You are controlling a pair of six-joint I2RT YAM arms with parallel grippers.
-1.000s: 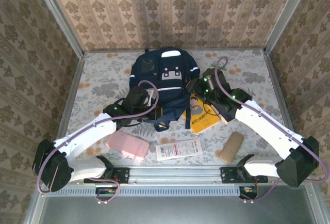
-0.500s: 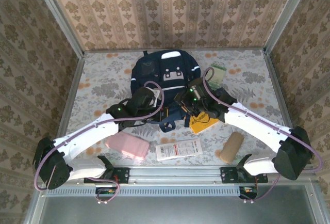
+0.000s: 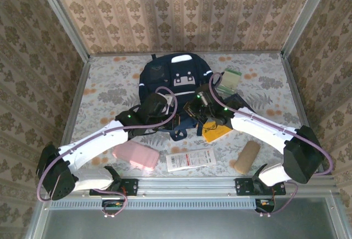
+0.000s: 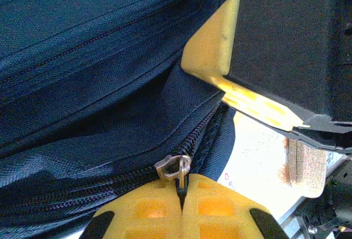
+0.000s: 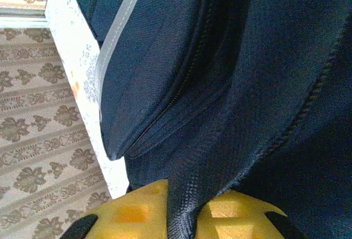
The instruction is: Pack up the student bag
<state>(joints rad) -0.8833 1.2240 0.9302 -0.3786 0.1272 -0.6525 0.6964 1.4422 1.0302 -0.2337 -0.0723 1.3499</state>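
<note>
Swung across from the yellow book (image 3: 215, 130) since a second ago, the right gripper (image 5: 184, 208) now has its jaws pinched shut on a fold of cloth at the near end of the student bag (image 3: 175, 76). Just beside it, the left gripper (image 4: 181, 194) has its jaws closed on the zip pull (image 4: 175, 168). The bag lies mid-table (image 3: 110, 87), its long axis running away from the arms toward the far wall. The zip probably has to be drawn while the right arm holds the cloth taut.
</note>
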